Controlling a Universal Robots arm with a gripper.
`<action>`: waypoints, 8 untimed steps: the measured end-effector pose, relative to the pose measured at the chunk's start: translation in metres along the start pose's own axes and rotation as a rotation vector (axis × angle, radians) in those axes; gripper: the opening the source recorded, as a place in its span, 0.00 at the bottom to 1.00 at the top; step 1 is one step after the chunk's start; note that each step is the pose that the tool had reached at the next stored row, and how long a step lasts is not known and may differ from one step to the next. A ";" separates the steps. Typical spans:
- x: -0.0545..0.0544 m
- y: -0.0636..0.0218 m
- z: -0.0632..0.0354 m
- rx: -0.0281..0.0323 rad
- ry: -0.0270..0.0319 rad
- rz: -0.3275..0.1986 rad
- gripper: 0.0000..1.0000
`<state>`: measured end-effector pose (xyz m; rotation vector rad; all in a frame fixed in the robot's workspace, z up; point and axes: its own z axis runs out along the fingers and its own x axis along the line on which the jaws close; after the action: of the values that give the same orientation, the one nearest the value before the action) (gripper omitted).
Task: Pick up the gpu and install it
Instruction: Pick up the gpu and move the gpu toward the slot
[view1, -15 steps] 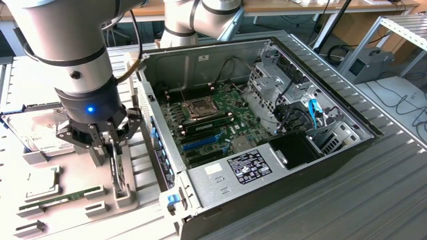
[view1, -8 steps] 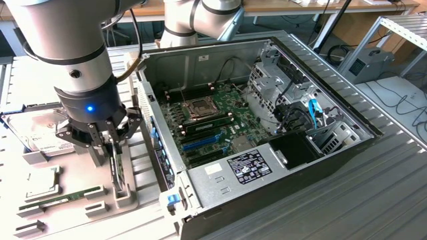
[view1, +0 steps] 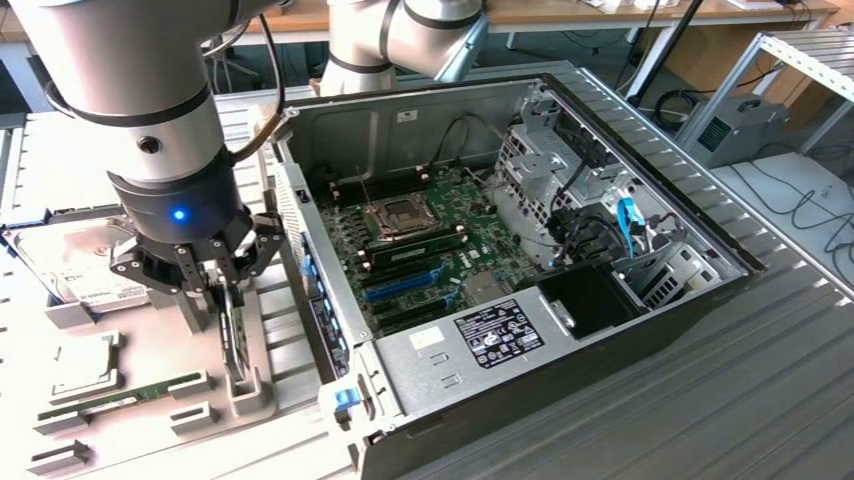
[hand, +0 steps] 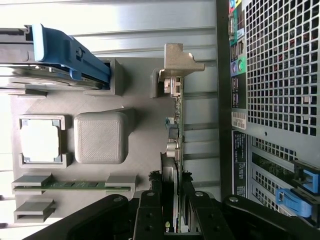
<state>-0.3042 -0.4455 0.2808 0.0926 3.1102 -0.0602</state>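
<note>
The gpu (view1: 238, 345) is a thin black card standing on edge in a grey holder on the parts tray (view1: 160, 440), just off the case towards the exterior view's left. In the wrist view the gpu (hand: 175, 130) runs away from the camera, and its silver bracket (hand: 176, 64) sits at the far end. My gripper (view1: 220, 305) reaches straight down over the card. Its black fingers (hand: 150, 212) sit on either side of the card's near end and press against it, so the gripper (hand: 172, 215) is shut on the card, which still rests in its holder.
The open computer case (view1: 694, 290) lies on its side with the motherboard (view1: 427, 235) and a blue slot (view1: 407, 283) exposed. On the tray are a hard drive (view1: 80, 265), a processor (view1: 87, 365) and a green memory stick (view1: 120, 402). The case's rear grille (hand: 280, 75) is close beside the card.
</note>
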 end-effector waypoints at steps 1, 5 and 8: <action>0.000 0.0000 -0.0002 0.0000 0.0000 0.000 0.26; 0.000 0.0000 -0.0010 0.0000 0.0000 0.000 0.26; 0.000 -0.0001 -0.0018 0.0000 0.0000 0.000 0.26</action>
<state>-0.3042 -0.4455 0.2826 0.0926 3.1101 -0.0602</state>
